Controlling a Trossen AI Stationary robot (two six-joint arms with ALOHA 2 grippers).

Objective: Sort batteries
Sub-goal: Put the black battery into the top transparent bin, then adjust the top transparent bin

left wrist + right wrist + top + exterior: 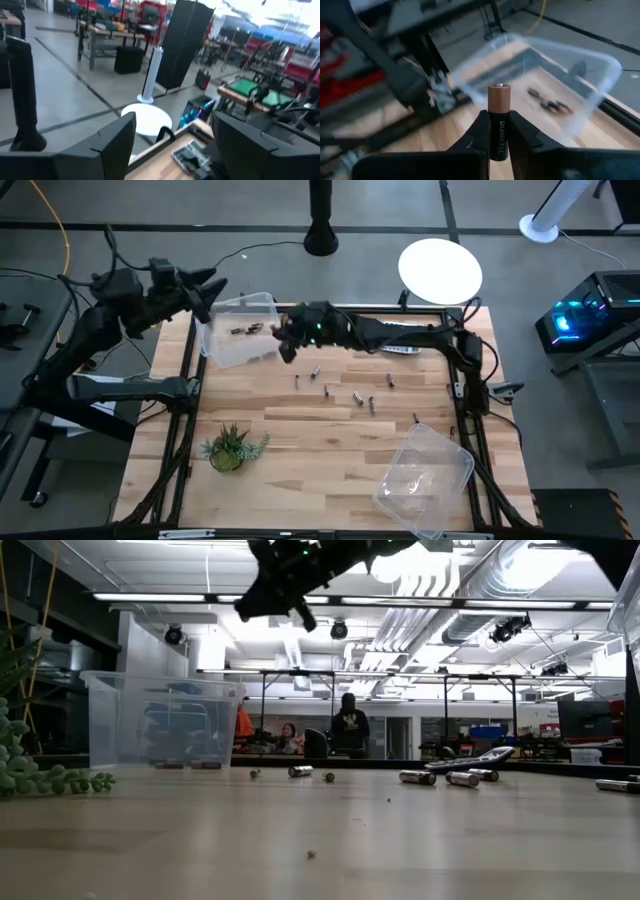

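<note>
The sorting looks partly done. A few small dark cylindrical batteries (243, 330) already lie inside the clear rectangular plastic bin (262, 302) at the far left of the pale wooden slatted table (320, 470), while about half a dozen loose silvery-grey batteries (357, 396) lie scattered on the wood around the middle, well apart from either container. A second clear plastic bin (425, 470) sits at the near right corner, and I cannot tell whether anything is in it. So most of the work appears to remain.

The right gripper (283, 340) reaches across the table on a long outstretched arm and hangs in the air just beside the far bin's near right corner, high above the tabletop in the low view. Its jaws are closed around a black-and-copper Duracell battery (499, 120), held upright with the copper end sticking out above the fingertips (the wrist view shows the bin and its contents straight ahead).

The left gripper (208, 288) waits off the table's far left corner, raised, jaws spread wide and holding nothing.

A small green potted plant (230, 448) stands near the left front, and a grey calculator (400, 349) lies by the far edge.
</note>
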